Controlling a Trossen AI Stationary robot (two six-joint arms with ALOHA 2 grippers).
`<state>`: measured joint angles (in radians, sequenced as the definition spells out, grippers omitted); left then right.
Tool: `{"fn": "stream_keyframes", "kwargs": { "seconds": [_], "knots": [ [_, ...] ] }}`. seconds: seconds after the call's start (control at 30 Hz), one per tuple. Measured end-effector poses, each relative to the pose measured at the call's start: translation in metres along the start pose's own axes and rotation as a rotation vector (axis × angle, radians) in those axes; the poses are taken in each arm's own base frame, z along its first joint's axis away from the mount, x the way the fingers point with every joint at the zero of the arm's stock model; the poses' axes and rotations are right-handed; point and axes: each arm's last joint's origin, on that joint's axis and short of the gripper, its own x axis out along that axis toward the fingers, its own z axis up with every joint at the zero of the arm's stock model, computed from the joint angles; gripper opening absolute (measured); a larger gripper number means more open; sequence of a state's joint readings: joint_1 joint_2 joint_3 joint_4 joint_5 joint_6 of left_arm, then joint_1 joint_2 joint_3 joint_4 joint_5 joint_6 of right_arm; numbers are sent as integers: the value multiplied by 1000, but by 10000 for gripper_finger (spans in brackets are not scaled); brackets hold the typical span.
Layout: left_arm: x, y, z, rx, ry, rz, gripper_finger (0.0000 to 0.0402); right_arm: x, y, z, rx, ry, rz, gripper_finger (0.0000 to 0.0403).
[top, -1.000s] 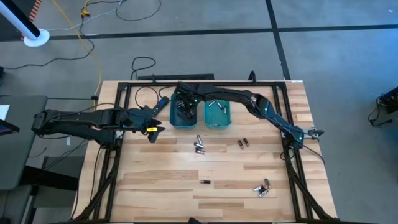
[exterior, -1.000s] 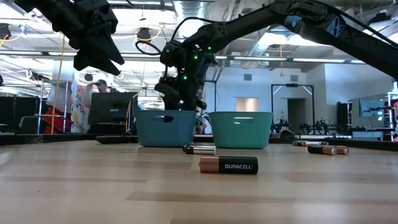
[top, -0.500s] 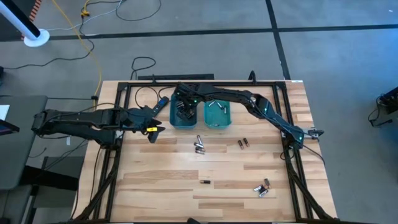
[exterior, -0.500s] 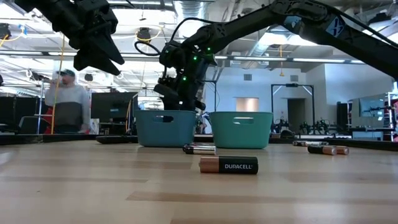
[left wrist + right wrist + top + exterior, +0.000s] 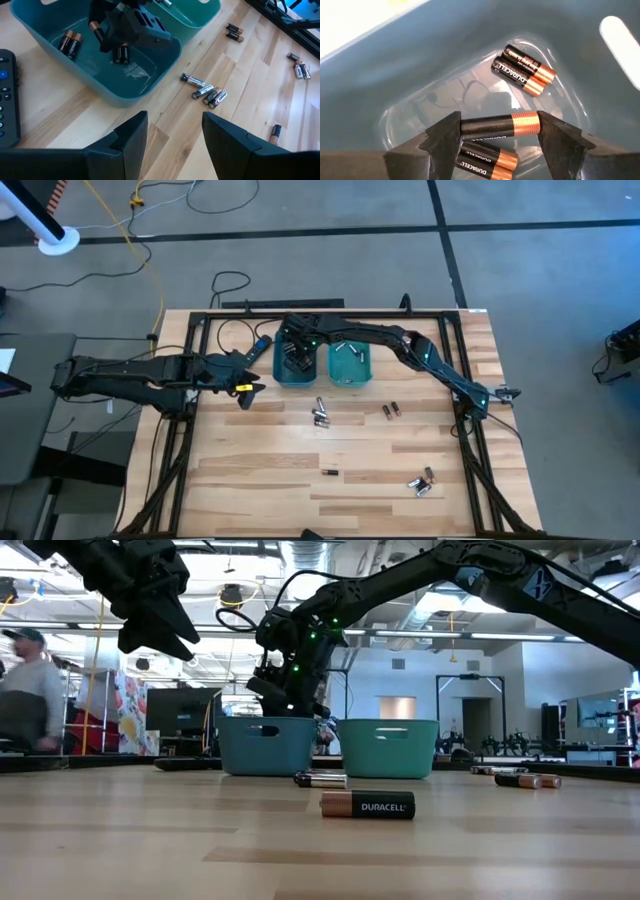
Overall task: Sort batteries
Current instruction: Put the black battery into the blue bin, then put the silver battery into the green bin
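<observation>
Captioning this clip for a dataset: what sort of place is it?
Likely a robotics lab or workshop: an open hall with ceiling ducts and other metal rigs behind, a person passing, cables across a concrete floor.

**What we count on the table**

We count two arms, each with a gripper: the left gripper (image 5: 248,388) and the right gripper (image 5: 296,350). There are two bins, the left bin (image 5: 279,376) and the right bin (image 5: 364,366). In the left bin we see four black-and-copper batteries (image 5: 522,68) lying loose and a fifth (image 5: 500,125) between the right gripper's fingers. One remote (image 5: 260,345) lies beside the bins. One person (image 5: 25,690) shows in the room behind.
</observation>
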<state>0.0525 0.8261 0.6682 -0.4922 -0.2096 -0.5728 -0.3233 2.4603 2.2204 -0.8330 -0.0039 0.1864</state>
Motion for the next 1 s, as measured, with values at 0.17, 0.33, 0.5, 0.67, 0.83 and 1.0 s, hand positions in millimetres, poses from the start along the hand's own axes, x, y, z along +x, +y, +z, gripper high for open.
{"fn": "stream_keyframes", "kwargs": {
  "seconds": [0.17,0.33,0.5,0.67,0.83,1.0],
  "knots": [
    [0,0,0,-15,0,0,185,0,0,0,-2,-3,1,266],
    [0,0,0,-15,0,0,185,0,0,1,2,-8,1,266],
    [0,0,0,-15,0,0,185,0,0,0,14,-4,0,267],
    [0,0,0,-18,0,0,185,0,0,0,16,-3,0,288],
    [0,0,0,-19,0,-1,185,0,3,0,13,-9,4,321],
    [0,0,0,-19,0,-1,185,0,5,1,11,-17,8,333]
  ]
}}
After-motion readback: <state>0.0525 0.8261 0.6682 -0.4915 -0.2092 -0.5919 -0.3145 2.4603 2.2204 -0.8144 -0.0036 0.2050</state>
